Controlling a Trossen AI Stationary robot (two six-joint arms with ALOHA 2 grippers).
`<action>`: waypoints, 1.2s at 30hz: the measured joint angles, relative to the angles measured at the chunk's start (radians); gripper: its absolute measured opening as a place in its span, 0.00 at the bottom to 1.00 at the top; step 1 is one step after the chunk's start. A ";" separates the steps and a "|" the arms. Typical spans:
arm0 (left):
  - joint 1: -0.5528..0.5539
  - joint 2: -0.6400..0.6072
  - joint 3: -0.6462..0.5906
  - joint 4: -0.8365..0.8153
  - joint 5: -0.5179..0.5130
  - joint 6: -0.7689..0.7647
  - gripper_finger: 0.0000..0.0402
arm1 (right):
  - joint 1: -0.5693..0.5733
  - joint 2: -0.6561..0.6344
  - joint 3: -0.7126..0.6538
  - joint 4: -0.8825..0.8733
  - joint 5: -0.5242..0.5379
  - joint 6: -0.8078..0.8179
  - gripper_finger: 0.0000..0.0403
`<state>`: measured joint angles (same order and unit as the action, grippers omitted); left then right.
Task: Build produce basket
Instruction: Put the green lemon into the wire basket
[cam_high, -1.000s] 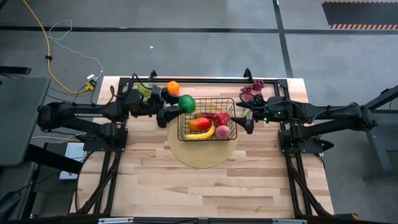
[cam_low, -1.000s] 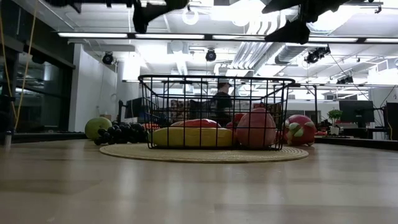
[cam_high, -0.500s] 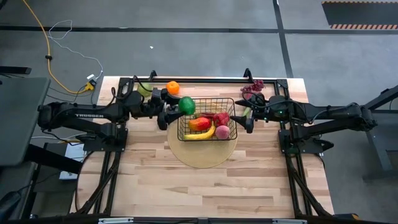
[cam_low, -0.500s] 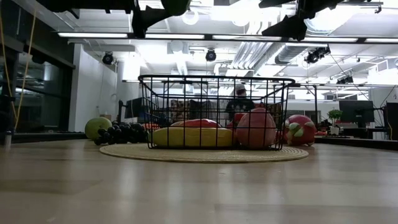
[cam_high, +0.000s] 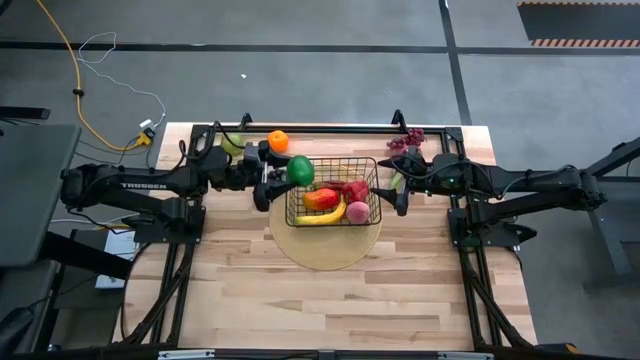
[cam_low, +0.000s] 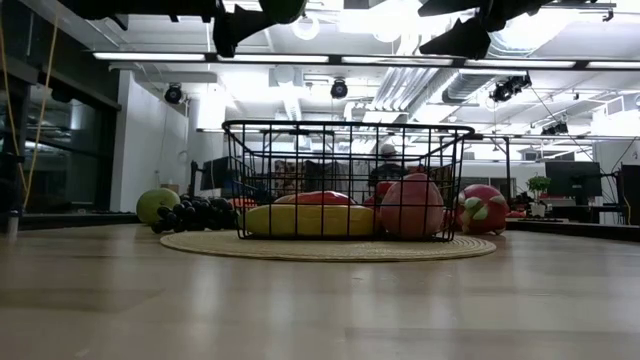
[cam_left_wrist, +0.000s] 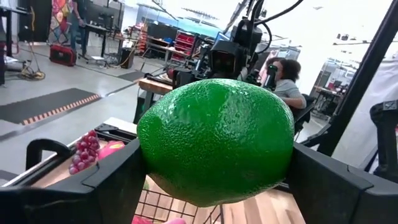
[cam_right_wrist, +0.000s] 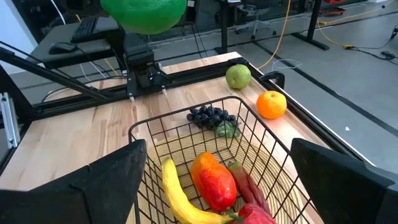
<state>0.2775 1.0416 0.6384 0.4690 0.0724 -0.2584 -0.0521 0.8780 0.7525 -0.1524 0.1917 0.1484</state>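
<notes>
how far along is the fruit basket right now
Partly filled. The basket already holds the banana, mango and peach. The left gripper holds the green avocado above the basket's edge. The orange, pear, dark grapes and red grapes lie outside.

Beyond my table (cam_high: 330, 290), pale wood planks: grey floor (cam_high: 300, 80) with dark seams, a yellow cable (cam_high: 75, 95) trailing across it. Level view: white ceiling, strip lights (cam_low: 160, 56), ducts (cam_low: 400, 85), monitors (cam_low: 572, 178), a seated person (cam_left_wrist: 283, 78).
</notes>
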 joint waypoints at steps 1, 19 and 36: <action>0.000 0.000 0.000 0.000 0.006 -0.001 0.81 | 0.000 0.000 0.000 0.000 0.000 0.000 0.96; -0.142 0.160 0.156 -0.260 -0.219 -0.020 0.81 | 0.000 0.000 0.000 0.000 0.000 0.000 0.96; -0.035 0.629 0.675 -1.156 -0.243 -0.020 0.81 | 0.000 0.000 0.000 -0.001 0.000 0.035 0.96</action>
<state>0.2428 1.6710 1.3131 -0.6867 -0.1704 -0.2780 -0.0521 0.8778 0.7525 -0.1532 0.1917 0.1829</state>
